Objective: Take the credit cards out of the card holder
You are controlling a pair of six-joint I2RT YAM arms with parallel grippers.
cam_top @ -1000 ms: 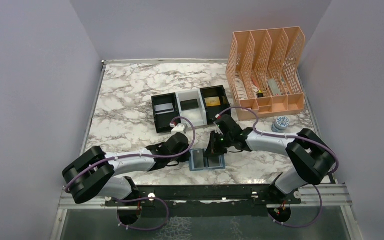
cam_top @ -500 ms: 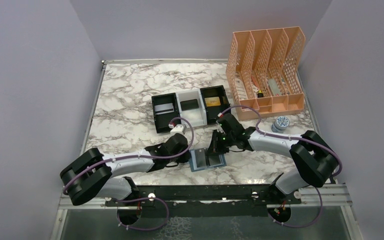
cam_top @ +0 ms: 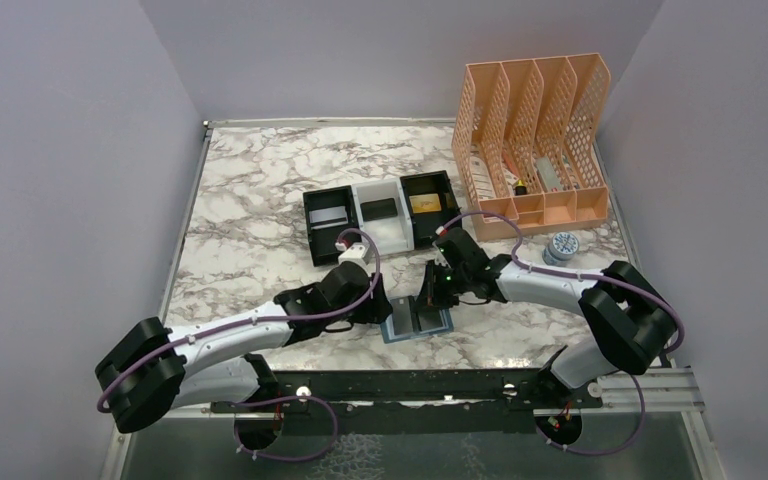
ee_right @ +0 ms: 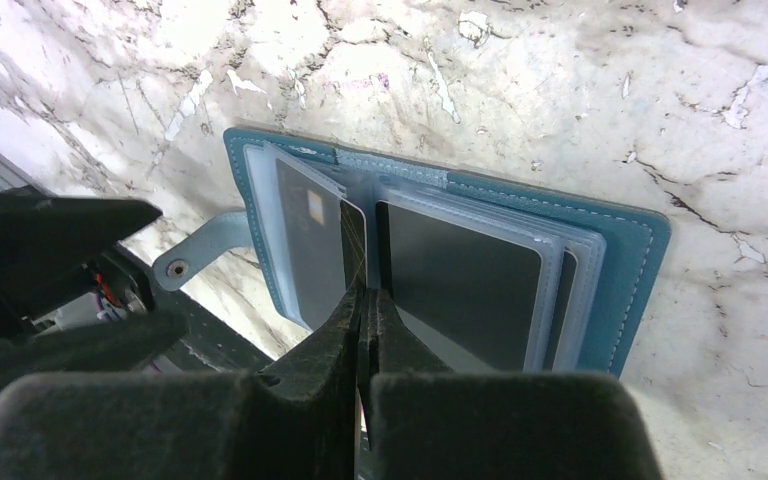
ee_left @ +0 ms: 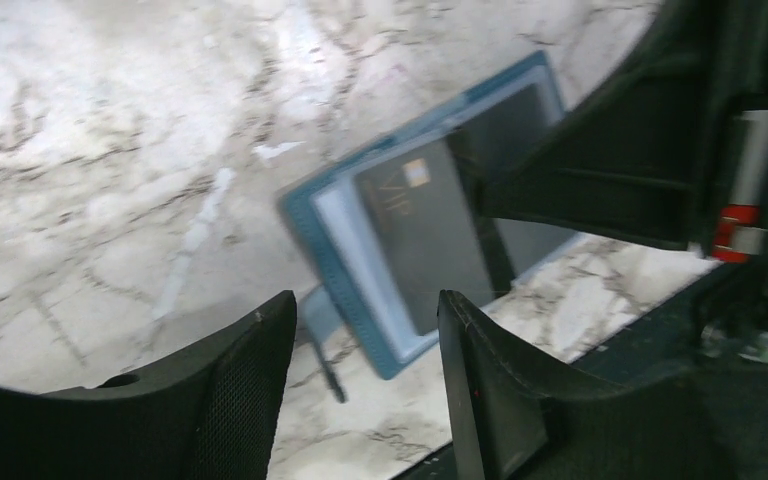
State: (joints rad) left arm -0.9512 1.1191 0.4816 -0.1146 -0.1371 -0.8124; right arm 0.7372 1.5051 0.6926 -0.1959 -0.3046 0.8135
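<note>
Top external view: the card holder [cam_top: 415, 320] is seen lying open on the marble table [cam_top: 250, 200] near the front edge, between the left gripper [cam_top: 380, 308] and the right gripper [cam_top: 430, 297]. Farther back, a three-part tray [cam_top: 385, 238] is set. A silvery card [cam_top: 328, 215] lies in its left part, a black card [cam_top: 378, 209] in the middle and a gold card [cam_top: 423, 203] in the right. An orange file rack [cam_top: 535, 120] holds small items that cannot be made out.

Left wrist view: the picture is blurred. The left gripper's fingers [ee_left: 230, 400] are spread with nothing between them. The card holder lies just beyond them, with a dark card [ee_left: 425, 240] in a clear sleeve.

Right wrist view: the right gripper's fingers [ee_right: 310, 400] are pressed together, their tips set down at the fold. Whether anything thin is nipped there cannot be told. More cards [ee_right: 460, 290] are seen in stacked sleeves on both panels, and a snap strap [ee_right: 195, 258] sticks out at one side. The cards are judged light, stiff and slick, and the holder soft and easily dragged. So it is best pinned down while an exposed card edge is pinched and drawn along its sleeve
</note>
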